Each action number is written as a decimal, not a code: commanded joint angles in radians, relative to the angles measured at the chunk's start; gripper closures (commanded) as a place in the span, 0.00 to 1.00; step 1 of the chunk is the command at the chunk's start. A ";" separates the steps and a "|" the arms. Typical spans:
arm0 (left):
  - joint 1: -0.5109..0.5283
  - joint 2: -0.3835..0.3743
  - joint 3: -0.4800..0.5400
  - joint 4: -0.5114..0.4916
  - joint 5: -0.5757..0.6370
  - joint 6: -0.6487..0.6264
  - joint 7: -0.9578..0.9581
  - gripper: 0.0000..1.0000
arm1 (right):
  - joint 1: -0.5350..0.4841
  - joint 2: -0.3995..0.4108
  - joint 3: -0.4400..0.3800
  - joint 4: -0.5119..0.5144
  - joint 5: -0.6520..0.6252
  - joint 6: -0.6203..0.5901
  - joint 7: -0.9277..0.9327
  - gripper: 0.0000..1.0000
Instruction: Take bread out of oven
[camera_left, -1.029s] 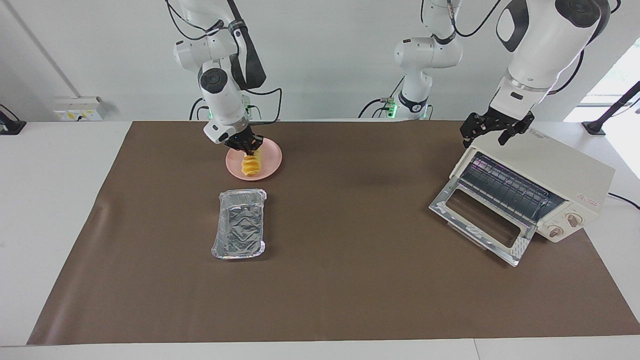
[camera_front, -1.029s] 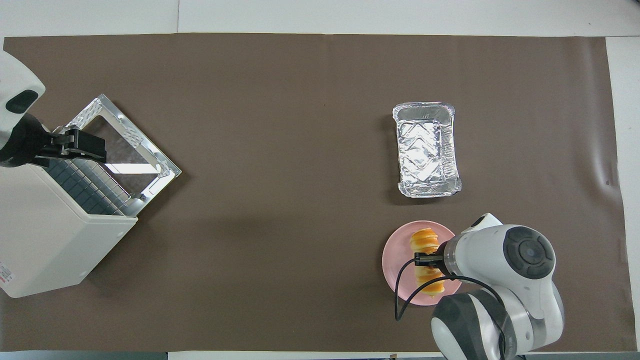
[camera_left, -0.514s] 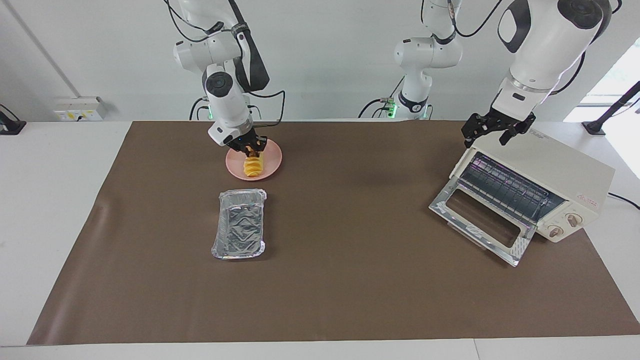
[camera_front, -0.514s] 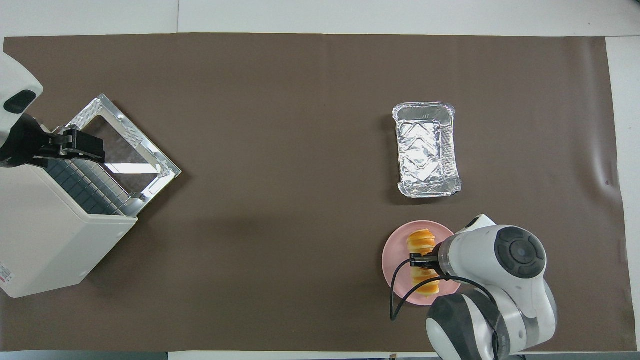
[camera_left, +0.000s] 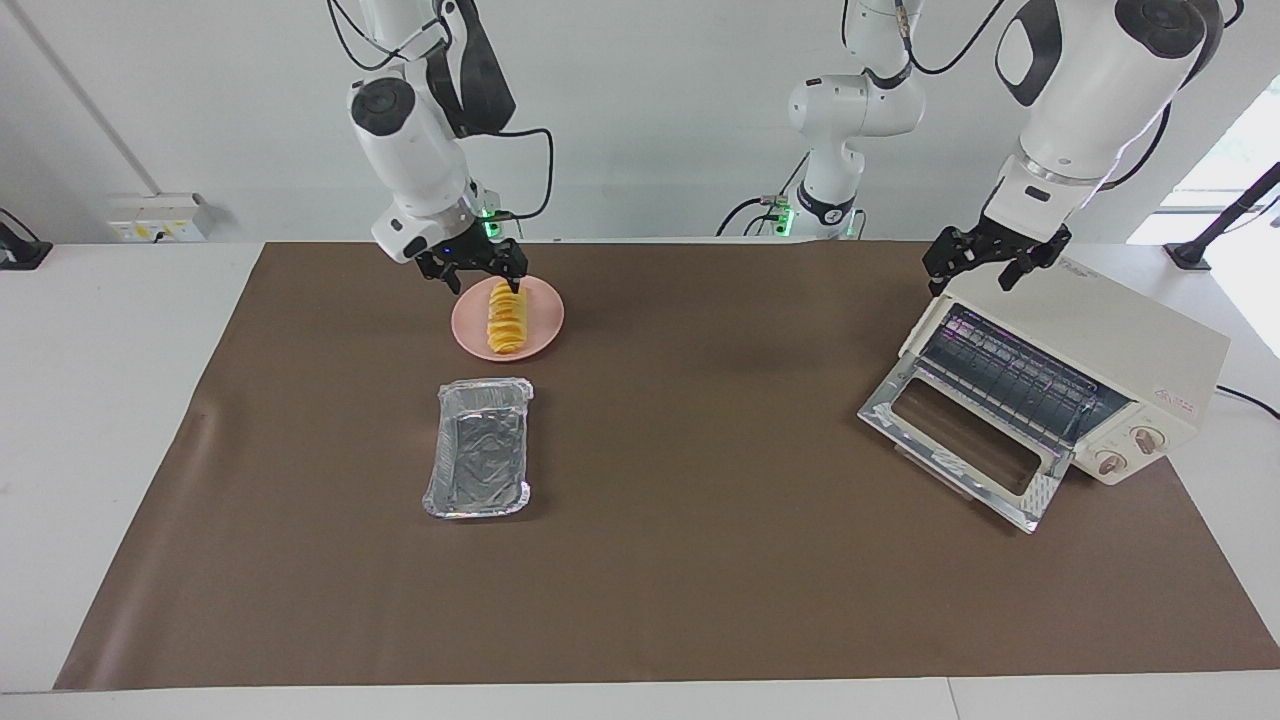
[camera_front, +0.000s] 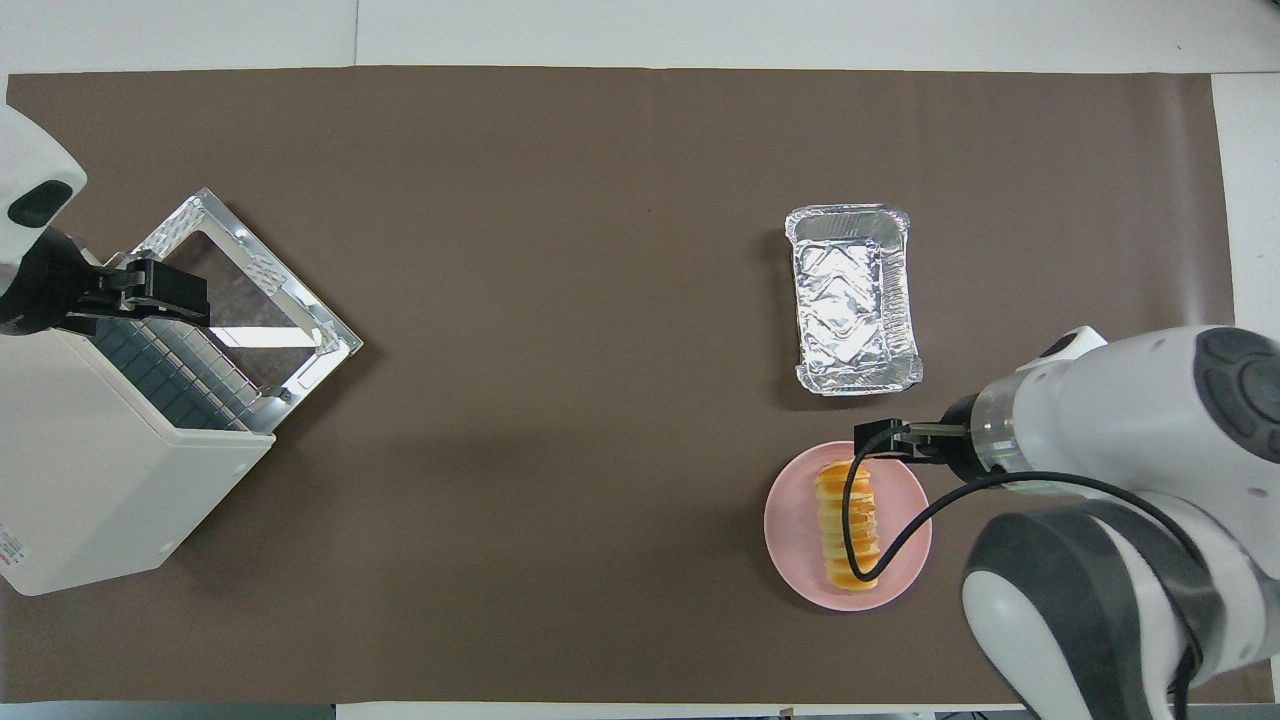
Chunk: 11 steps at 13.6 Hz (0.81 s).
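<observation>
The bread (camera_left: 505, 318) lies along the pink plate (camera_left: 540, 325) at the right arm's end of the table in the facing view, with the foil tray (camera_left: 479, 448) farther from the robots. The right gripper (camera_left: 472, 272) hangs well above the plate's nearer edge, fingers spread wide and holding nothing. The left gripper (camera_left: 985, 268) sits over the top corner of the oven (camera_left: 1100, 340), fingers parted, the door (camera_left: 960, 440) dropped open. From overhead, the bread (camera_front: 848, 530) rests on the plate (camera_front: 790, 520), the right gripper (camera_front: 880, 442) over the plate's edge toward the tray (camera_front: 853, 298), and the left gripper (camera_front: 160, 290) over the oven (camera_front: 90, 480) mouth.
</observation>
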 joint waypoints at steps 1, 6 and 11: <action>0.008 -0.003 -0.002 -0.004 -0.008 -0.006 0.009 0.00 | -0.065 0.006 0.004 0.121 -0.028 -0.062 -0.069 0.00; 0.008 -0.003 -0.002 -0.006 -0.008 -0.006 0.009 0.00 | -0.185 0.005 0.003 0.290 -0.086 -0.205 -0.243 0.00; 0.008 -0.003 -0.002 -0.006 -0.008 -0.006 0.009 0.00 | -0.205 0.044 -0.004 0.356 -0.165 -0.245 -0.312 0.00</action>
